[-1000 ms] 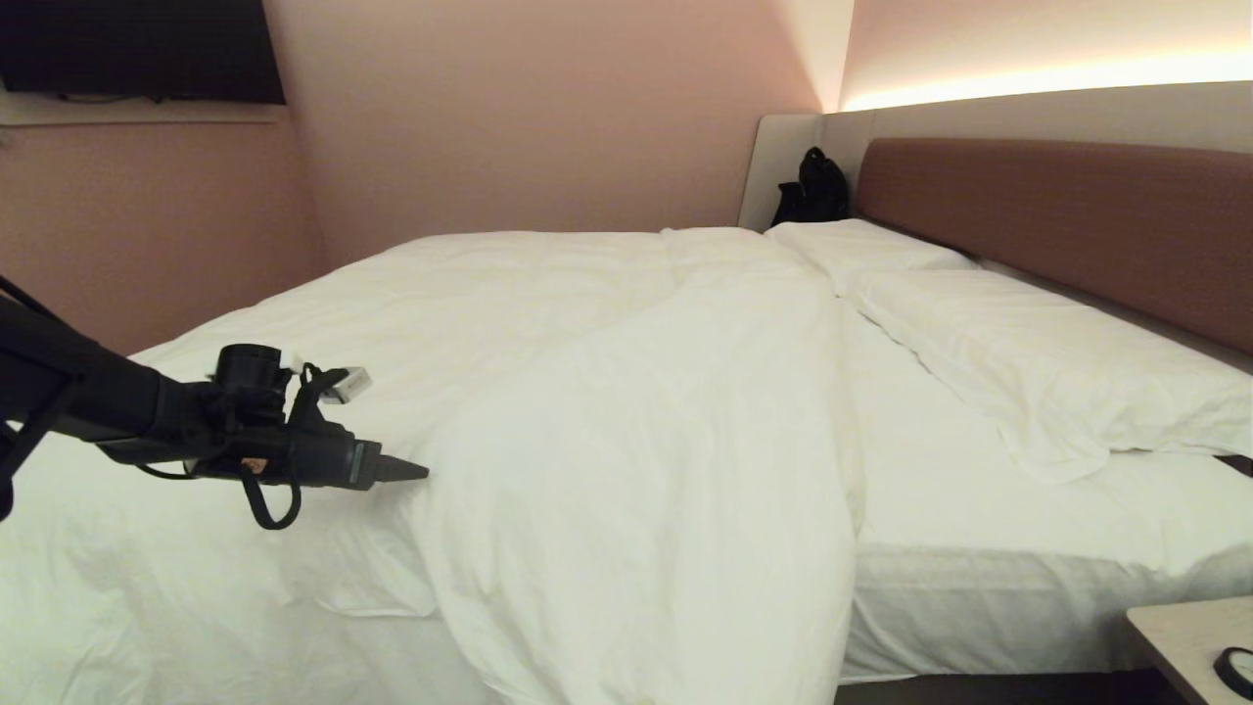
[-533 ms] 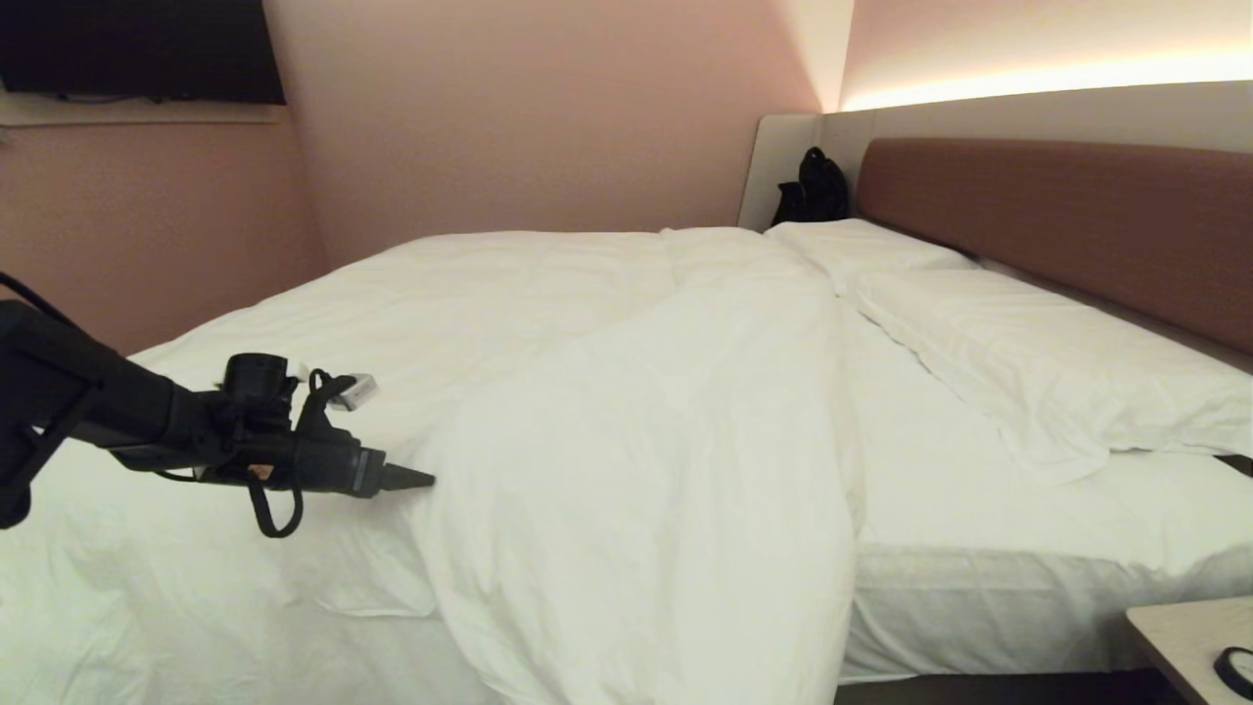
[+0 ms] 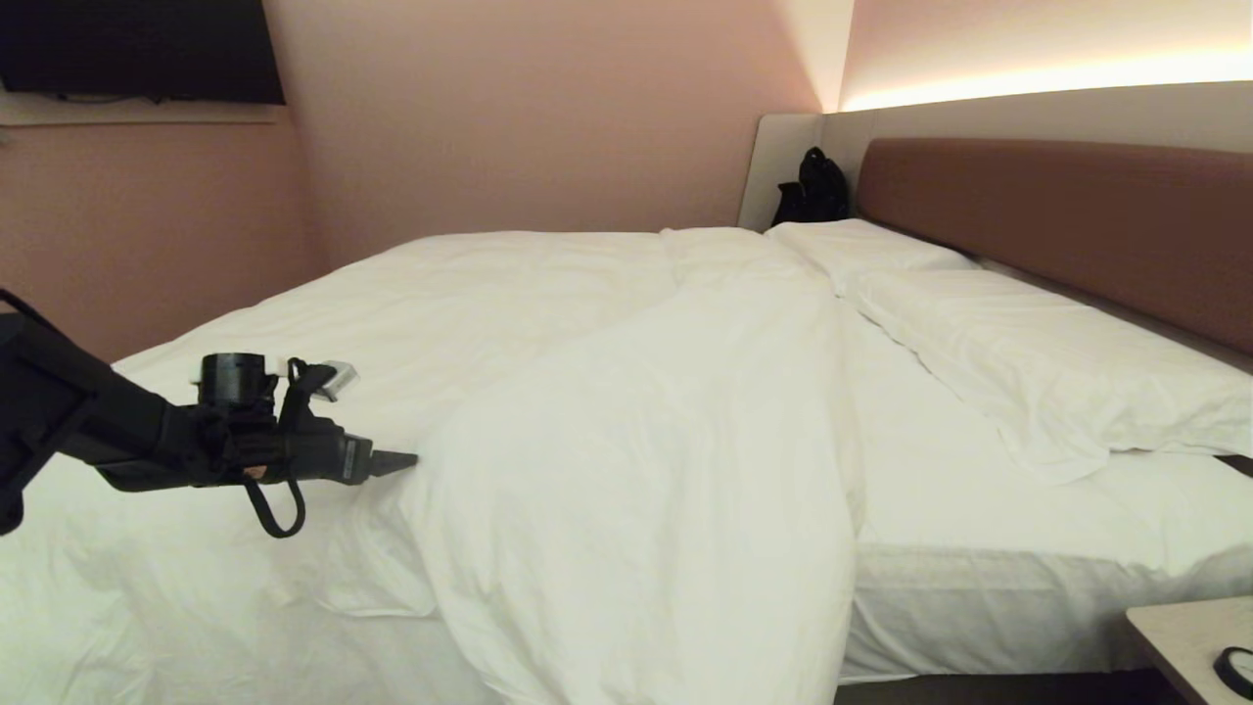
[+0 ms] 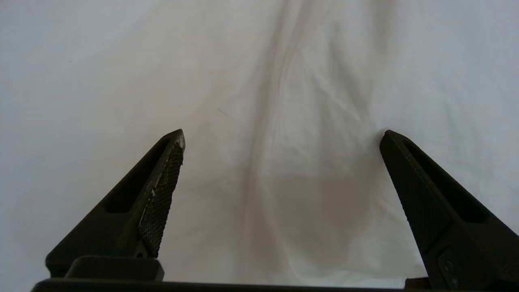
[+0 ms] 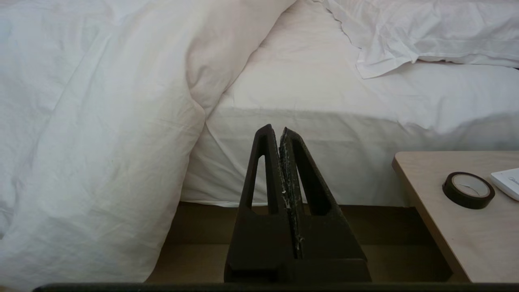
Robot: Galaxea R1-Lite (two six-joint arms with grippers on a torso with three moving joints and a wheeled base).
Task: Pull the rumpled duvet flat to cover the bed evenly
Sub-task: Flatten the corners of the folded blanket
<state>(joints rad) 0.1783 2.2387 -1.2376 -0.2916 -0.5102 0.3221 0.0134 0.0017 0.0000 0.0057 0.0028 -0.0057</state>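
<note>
Your left gripper (image 3: 396, 461) hovers level over duvet (image 3: 607, 411), jaws spread wide, nothing between them, tip at edge of raised fold; wrist view shows only wrinkled white cloth (image 4: 284, 121) ahead

Duvet lies bunched across bed (image 3: 979, 587), one flap hanging over near side, bare sheet (image 3: 940, 470) exposed toward two pillows (image 3: 1038, 362) by headboard (image 3: 1057, 225)

Your right gripper (image 5: 279, 134) parked low beside bed, fingers clenched on nothing; tape roll (image 5: 468, 190) on side table (image 5: 429, 202) near it

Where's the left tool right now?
Head view, left side: the left tool is over the duvet, its tip at the raised fold that runs down the bed. Its wrist view shows it open with wrinkled white fabric between the fingers.
</note>
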